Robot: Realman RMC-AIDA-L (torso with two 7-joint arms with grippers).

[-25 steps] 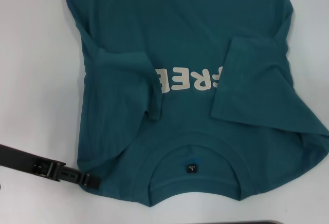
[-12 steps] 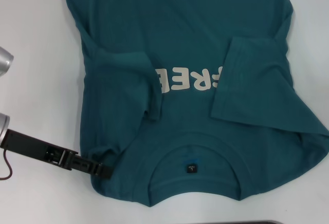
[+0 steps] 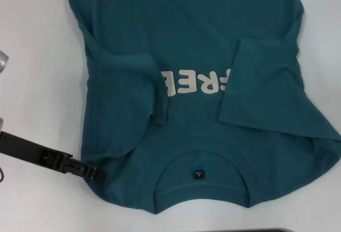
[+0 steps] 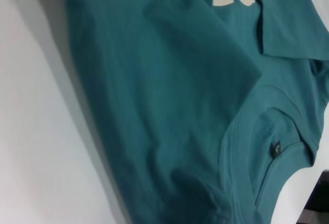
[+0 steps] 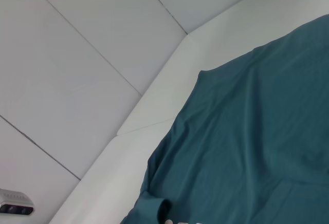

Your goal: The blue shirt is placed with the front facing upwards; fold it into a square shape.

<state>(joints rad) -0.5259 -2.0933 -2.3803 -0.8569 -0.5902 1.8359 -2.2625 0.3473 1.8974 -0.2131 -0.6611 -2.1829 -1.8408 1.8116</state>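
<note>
The left gripper (image 3: 98,174) is at the near left shoulder edge of the soft, light shirt (image 3: 202,35), though whether its fingers have closed on cloth cannot be told; the cloth will likely be drooping when lifted.

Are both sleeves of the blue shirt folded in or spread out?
Folded in: both sleeves lie over the blue shirt, covering the ends of its lettering.

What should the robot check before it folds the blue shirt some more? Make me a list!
1. Blue shirt lies front up, letters showing: ok.
2. Both sleeves folded in over the chest: ok.
3. Left gripper at the shirt's shoulder edge near the collar: ok.
4. Left gripper really holding cloth: cannot tell.
5. Right gripper ready at the other shoulder: not ok, it is not in the head view.
6. Shirt lies smooth: not ok, wrinkles bunch at the right shoulder and near the left gripper.
</note>
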